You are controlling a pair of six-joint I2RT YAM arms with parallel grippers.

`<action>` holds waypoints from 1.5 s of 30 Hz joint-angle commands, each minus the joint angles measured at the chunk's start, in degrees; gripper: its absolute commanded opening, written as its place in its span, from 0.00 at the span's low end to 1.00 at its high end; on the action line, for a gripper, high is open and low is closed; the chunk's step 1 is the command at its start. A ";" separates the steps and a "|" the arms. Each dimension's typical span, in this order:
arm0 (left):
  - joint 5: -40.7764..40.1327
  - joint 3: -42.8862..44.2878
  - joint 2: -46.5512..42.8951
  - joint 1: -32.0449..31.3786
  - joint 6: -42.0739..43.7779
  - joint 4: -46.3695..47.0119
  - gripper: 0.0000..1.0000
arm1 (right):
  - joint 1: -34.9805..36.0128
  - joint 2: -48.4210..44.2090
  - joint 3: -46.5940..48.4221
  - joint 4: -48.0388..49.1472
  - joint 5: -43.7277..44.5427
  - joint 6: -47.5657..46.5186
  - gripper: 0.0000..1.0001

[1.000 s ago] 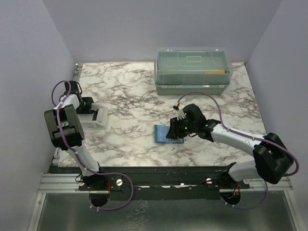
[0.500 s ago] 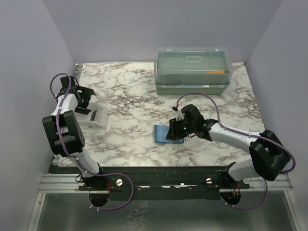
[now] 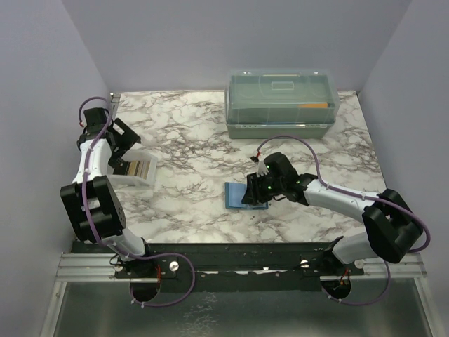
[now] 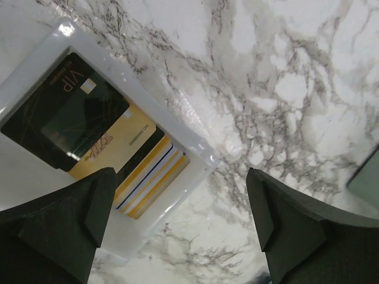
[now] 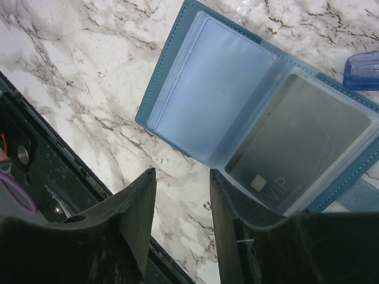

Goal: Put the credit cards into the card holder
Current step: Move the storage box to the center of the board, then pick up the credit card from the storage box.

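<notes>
At left tool (image 4: 180, 204): gapes wide, grips nothing, hovers above the clear white tray (image 4: 172, 130) with fanned credit cards (image 4: 136, 160), by the left edge of the marble surface (image 3: 189, 133). At right tool (image 5: 182, 207): parts narrowly, empty, sits over the near edge of the opened teal card holder (image 5: 225, 100) mid-surface, dark VIP card (image 5: 296, 148) sleeved inside.

Worktop (image 3: 189, 133): white marble pattern with grey veining, glossy. It is brightly lit ahead of the left fingers (image 4: 53, 236), and the same veining runs beneath the right fingers (image 5: 127, 236). Back wall (image 3: 210, 42) and side walls (image 3: 35, 105): plain pale lilac, well beyond both. Aluminium rail (image 3: 84, 265) along the near edge.
</notes>
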 commanded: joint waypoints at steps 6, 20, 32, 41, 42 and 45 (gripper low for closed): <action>-11.81 5.06 3.59 -5.01 19.40 -9.10 0.90 | -0.31 -0.76 -0.33 0.57 -1.33 -0.90 0.44; -18.19 7.71 7.90 -6.96 20.35 -11.13 0.99 | -0.38 -2.72 0.00 -1.41 1.11 -2.30 0.45; -10.85 2.43 -2.70 -6.95 18.40 -4.30 0.99 | -14.49 -2.47 8.35 -7.22 -4.38 -3.01 0.52; -19.82 -2.17 -3.85 -8.42 22.13 -1.66 0.99 | -22.86 -2.79 19.60 -20.21 -3.90 -5.03 0.62; -22.43 -0.98 -2.22 -9.11 23.54 -2.89 0.99 | -22.86 -3.04 21.82 -22.85 -3.52 -5.52 0.65; -24.57 -1.71 0.60 -11.31 28.21 -3.46 0.99 | -22.88 -5.65 23.87 -26.70 -6.73 -7.26 0.69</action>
